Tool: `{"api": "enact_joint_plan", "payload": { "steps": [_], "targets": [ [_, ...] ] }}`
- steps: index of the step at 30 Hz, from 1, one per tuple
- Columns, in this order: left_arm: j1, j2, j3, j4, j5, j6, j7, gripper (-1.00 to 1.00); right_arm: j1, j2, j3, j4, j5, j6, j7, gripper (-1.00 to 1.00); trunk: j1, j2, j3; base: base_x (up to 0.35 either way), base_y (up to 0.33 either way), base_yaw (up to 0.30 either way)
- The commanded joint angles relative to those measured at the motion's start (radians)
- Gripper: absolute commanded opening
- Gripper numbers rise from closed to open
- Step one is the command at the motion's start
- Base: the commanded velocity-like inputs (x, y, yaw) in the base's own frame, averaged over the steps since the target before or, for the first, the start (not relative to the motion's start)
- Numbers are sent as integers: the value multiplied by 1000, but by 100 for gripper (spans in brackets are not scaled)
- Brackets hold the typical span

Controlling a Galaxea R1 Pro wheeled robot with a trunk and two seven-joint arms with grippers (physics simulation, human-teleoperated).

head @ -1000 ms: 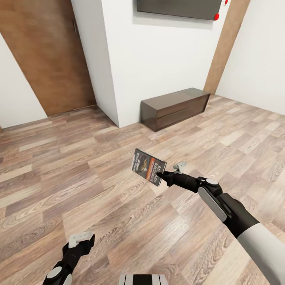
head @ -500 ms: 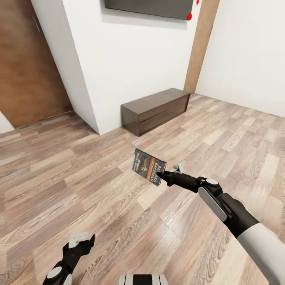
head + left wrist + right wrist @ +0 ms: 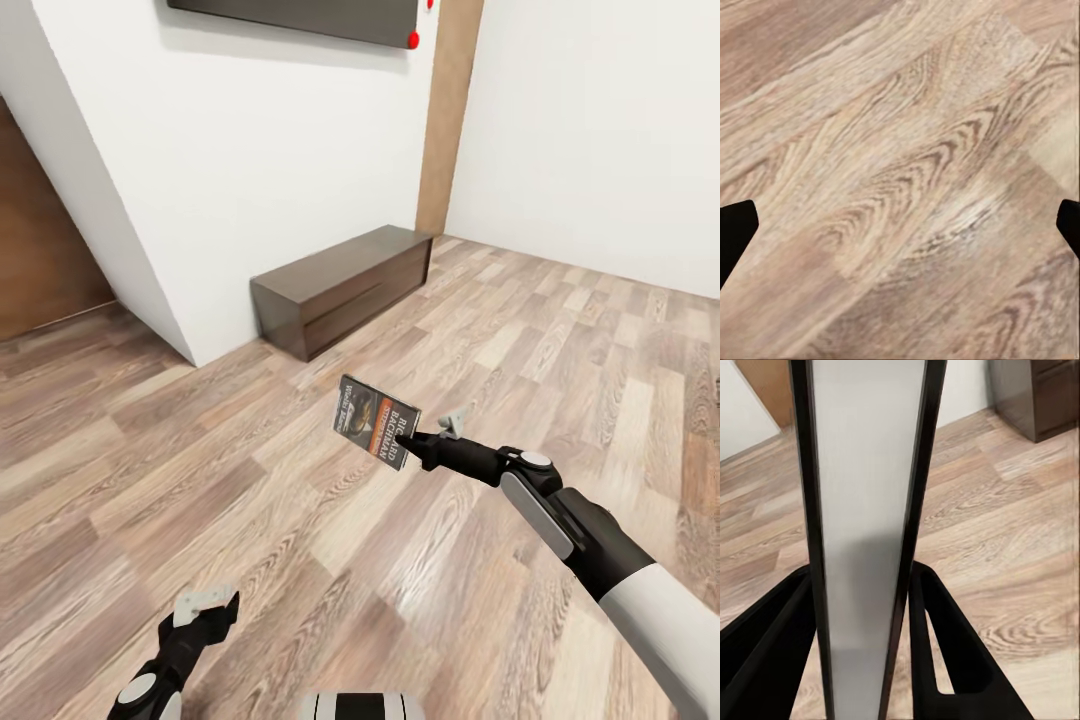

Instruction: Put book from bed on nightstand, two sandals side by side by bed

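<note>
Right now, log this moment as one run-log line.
phase: in transit | right gripper: shut on book, held above floor | left gripper: open, empty | ahead: long dark bench by wall

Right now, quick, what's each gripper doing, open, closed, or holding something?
Left gripper: open and empty, fingers spread over bare wood floor.
Right gripper: shut on the book, held upright by its edge.

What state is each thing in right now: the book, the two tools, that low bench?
Book: held upright in the air, clamped edge-on.
Right tool: shut on the book.
Left tool: open, empty, above the floor.
Bench: drawers closed, against the wall.
</note>
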Motion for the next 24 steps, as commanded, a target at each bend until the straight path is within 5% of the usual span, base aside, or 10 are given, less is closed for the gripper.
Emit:
{"api": "enact_joint_plan", "payload": {
  "steps": [1,24],
  "targets": [
    [0,1,-1,-2,9,5,5,100,-1,0,1,-1,-13,7,-1,-100,0,0,-1,335,0,-272],
    [1,1,-1,-2,8,5,5,100,-1,0,3,-2,-12,6,0,-100,0,0,-13,335,-32,-266]
  ]
}}
